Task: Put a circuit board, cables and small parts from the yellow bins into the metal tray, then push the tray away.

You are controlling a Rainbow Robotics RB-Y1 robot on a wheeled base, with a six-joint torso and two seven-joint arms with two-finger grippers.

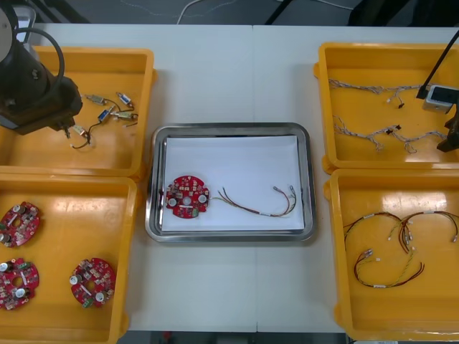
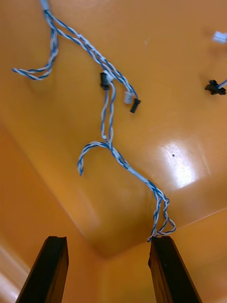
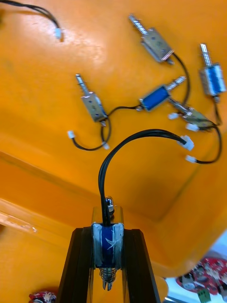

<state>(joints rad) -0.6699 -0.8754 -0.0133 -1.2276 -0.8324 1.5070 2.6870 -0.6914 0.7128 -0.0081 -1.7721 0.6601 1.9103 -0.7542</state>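
Left tool point(image 3: 108, 232), clenched on a small metal part point(image 3: 108, 246) with a blue body, gripped between its black fingers point(image 3: 78, 270). A black cable point(image 3: 102, 189) arches from this part out past the fingertips and ends in a white plug. The tool hangs over the far left yellow plastic bin point(image 1: 107, 163); beyond its fingertips several loose metal parts point(image 3: 156, 43), each with a thin black lead, lie on the bin floor.

Right tool point(image 2: 106, 240), released: its fingers point(image 2: 49, 270) stand apart with nothing between them, over the far right yellow plastic bin point(image 1: 358, 161). A twisted blue and white cable point(image 2: 111, 142) lies on that bin's floor just beyond the fingertips, its looped end near the tip of one finger.

Between the two tools, on the light bench point(image 1: 215, 72), lies the rectangular metal tray point(image 1: 229, 130), white inside. It holds a round red circuit board point(image 1: 188, 196) and, beside it but apart, a red and yellow cable point(image 1: 258, 203). Nearer the robot than the left tool, the near left yellow bin point(image 1: 64, 188) holds three more round red boards point(image 1: 92, 281); nearer than the right tool, the near right yellow bin point(image 1: 387, 188) holds red and yellow cables point(image 1: 387, 284).
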